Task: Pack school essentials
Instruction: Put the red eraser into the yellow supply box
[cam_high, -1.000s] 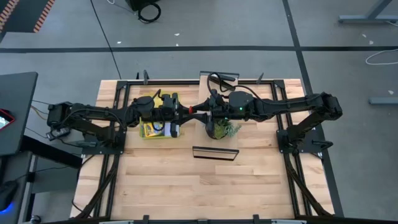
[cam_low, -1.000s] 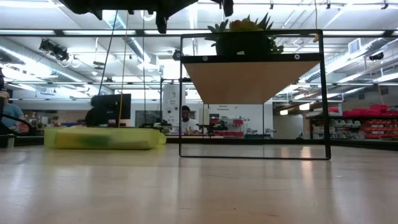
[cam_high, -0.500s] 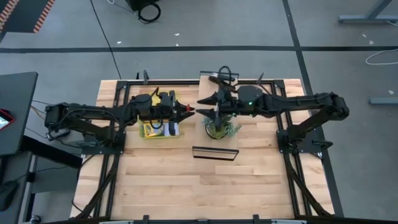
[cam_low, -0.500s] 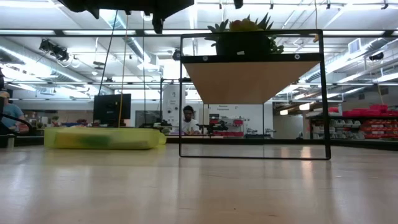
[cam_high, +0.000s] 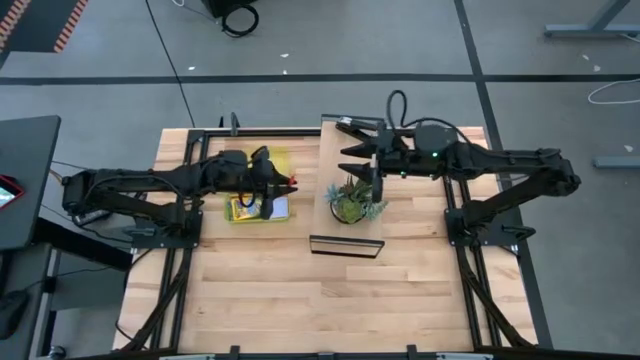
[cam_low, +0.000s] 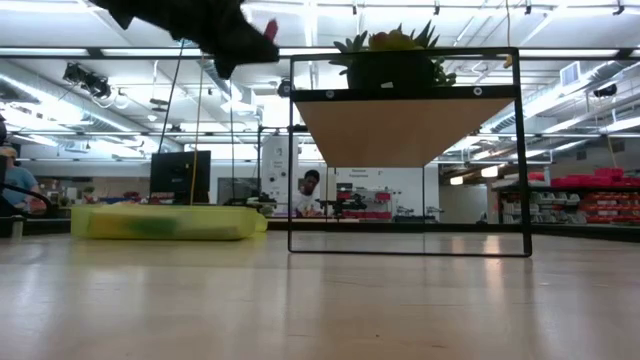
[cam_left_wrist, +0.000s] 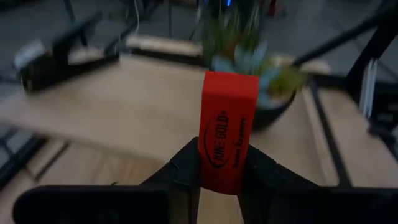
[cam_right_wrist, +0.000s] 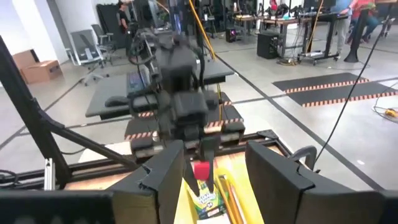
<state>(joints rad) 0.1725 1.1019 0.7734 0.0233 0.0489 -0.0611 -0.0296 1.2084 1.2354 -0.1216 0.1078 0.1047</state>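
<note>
Between the fingers of the left claw (cam_left_wrist: 221, 177) stands the tiny red block (cam_left_wrist: 227, 127), clenched upright by its lower end, the printed face turned outward. From above, this claw (cam_high: 285, 184) hangs over the right edge of the yellow tray (cam_high: 258, 190), with the red block (cam_high: 292, 182) at its tip, clear of the desk (cam_high: 330, 290).

To finish well, the claw should come back over a bare patch of the tray, sink low before letting go, and tilt the block flat, since a block dropped on end would likely topple or bounce out.

Below the left claw the tray holds the crayon box (cam_high: 243, 208) and a pale pad (cam_high: 279, 207); thin pencils (cam_right_wrist: 229, 193) lie beside the crayon box (cam_right_wrist: 206, 200) in the right wrist view.

Across from it, well apart, the right claw (cam_high: 358, 152) hangs released, fingers spread, just beyond the potted plant (cam_high: 353, 203), which stands on the raised wooden shelf and belongs in no tray. A black frame (cam_high: 346, 245) stands nearby.
</note>
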